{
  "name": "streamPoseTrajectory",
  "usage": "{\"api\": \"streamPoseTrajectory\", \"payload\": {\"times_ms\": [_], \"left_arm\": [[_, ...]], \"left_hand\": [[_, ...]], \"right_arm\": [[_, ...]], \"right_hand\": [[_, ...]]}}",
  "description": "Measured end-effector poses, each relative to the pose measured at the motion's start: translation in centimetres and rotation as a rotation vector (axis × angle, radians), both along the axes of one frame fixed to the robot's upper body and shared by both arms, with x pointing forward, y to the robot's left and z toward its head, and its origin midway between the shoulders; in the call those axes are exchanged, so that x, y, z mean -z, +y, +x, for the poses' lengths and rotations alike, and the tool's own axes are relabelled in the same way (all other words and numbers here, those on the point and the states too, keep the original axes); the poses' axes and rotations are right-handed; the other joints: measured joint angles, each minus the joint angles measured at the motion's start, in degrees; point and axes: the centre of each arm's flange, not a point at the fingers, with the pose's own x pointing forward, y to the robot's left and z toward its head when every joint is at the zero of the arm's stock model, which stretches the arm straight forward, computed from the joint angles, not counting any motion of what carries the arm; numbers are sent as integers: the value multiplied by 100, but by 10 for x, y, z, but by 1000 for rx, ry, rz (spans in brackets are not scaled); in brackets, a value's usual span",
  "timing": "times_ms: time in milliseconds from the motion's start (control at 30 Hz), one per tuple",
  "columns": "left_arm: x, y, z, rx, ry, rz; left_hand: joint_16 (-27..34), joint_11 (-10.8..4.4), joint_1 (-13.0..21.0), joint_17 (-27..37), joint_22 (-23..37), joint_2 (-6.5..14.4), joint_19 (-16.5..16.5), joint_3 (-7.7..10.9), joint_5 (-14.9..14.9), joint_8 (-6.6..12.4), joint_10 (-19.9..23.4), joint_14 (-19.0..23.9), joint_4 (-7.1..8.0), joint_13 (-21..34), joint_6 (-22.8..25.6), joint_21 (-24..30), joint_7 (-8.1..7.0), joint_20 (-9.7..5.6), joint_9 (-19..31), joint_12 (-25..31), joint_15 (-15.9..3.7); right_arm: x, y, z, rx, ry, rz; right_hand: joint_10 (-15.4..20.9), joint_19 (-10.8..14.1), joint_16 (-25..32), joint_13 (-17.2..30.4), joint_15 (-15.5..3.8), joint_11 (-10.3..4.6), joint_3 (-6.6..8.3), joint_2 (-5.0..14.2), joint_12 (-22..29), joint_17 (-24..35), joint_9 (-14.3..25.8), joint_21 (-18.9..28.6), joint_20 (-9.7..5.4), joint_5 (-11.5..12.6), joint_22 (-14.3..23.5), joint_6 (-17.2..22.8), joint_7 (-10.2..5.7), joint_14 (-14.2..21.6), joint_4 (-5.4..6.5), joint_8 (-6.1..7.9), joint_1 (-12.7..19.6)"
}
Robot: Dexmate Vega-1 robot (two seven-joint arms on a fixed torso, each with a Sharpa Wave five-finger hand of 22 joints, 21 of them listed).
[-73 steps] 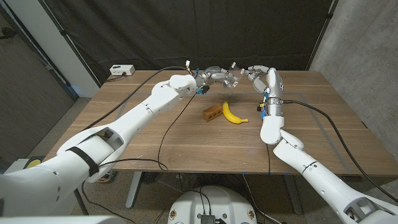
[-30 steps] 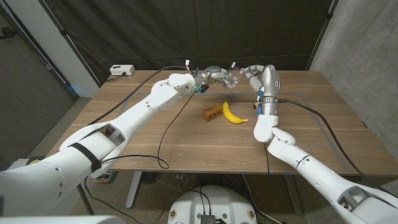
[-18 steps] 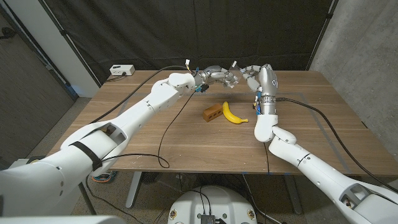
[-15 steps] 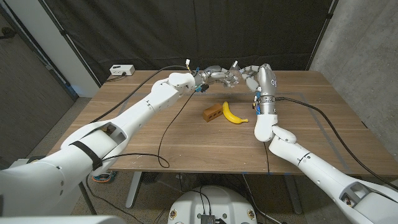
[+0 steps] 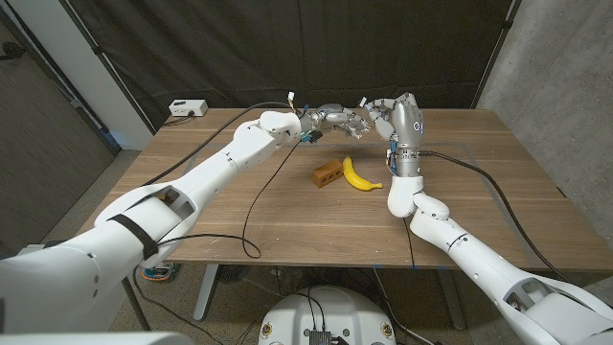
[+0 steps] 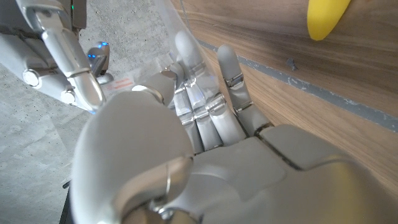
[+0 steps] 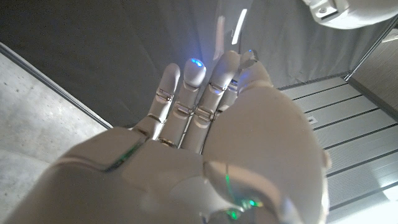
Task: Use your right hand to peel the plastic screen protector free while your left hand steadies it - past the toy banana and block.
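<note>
Beyond the yellow toy banana point(image 5: 359, 175) and the brown block point(image 5: 328, 173), both hands meet above the table's far side. My left hand point(image 5: 337, 119) grips the clear plastic screen protector point(image 5: 362, 107), which stands up between the hands. My right hand point(image 5: 385, 113) faces it, its thumb and a fingertip pinching the film's upper edge. In the left wrist view, my left hand point(image 6: 205, 124) holds the film point(image 6: 127, 84) with the right hand's fingers point(image 6: 68, 59) beside it, and the banana's tip point(image 6: 323, 15) lies on the wood. In the right wrist view, my right hand point(image 7: 205, 130) has a glinting strip of film point(image 7: 222, 31) above its fingertips.
A white box point(image 5: 188, 108) sits at the table's far left corner. Black cables point(image 5: 259, 206) trail across the wooden table point(image 5: 287, 225) under both arms. A dark curtain hangs behind the table, close to the hands.
My right hand has moved left to the film and closed its thumb and fingertip on the edge. The left hand has stayed in place with the protector.
</note>
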Motion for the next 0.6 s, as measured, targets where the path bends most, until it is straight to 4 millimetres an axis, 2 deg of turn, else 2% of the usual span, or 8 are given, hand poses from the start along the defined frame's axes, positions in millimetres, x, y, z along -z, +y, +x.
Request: {"api": "streamPoseTrajectory", "payload": {"times_ms": [100, 367, 467, 533, 600], "left_arm": [[0, -1, 0, 5, 5, 0], [0, -1, 1, 8, 12, -3], [-1, -1, 1, 6, 12, -9], [-1, 0, 2, 5, 12, -12], [-1, 0, 3, 3, 11, -16]], "left_hand": [[0, 0, 0, 0, 0, 0, 0, 31, 0, -1, 0, 9, -5, 0, 0, 0, 1, 0, 11, 0, 8], [0, 1, 1, 11, 0, 1, 0, 32, -1, -36, 1, 9, -4, 12, 1, 0, 2, 0, 13, 0, 9], [0, 1, 1, 25, 0, 0, 0, 32, -1, -43, 1, 9, -4, 14, 11, 0, 11, 0, 13, -3, 9], [0, 21, 0, 25, 0, 0, 0, 32, -2, -44, 21, 9, -4, 14, 11, 0, 12, 0, 13, -7, 9], [0, 21, 0, 25, 0, 0, 0, 32, -2, -44, 21, 9, -4, 15, 11, 0, 13, 0, 16, -9, 9]], "right_arm": [[2, 3, 1, 23, -15, -24], [4, 5, 2, 59, -24, -24], [5, 3, 3, 60, -24, -5], [6, 4, 2, 55, -28, 3], [5, 2, 2, 47, -32, 33]], "right_hand": [[-39, -20, 0, 63, 18, -38, 24, -22, 0, 93, 24, 0, 20, 35, 0, 0, -1, -18, -23, 0, -22], [-104, -51, 0, 106, 17, -55, 88, -73, 19, 339, 58, 0, -11, 168, 5, -22, -23, -17, 40, 0, -94], [-276, -104, -6, 118, 18, -76, 112, -79, -4, 455, 114, 32, -1, 179, 40, -137, -138, -79, 48, -11, -207], [-490, -145, -119, 92, 40, -75, 157, -127, -108, 514, 160, 33, 2, 180, 67, -291, -309, -131, 48, -115, -271], [-723, -164, -270, 84, 59, -67, 184, -137, -206, 513, 210, 33, 20, 130, 66, -562, -325, -203, 57, -208, -384]]}}
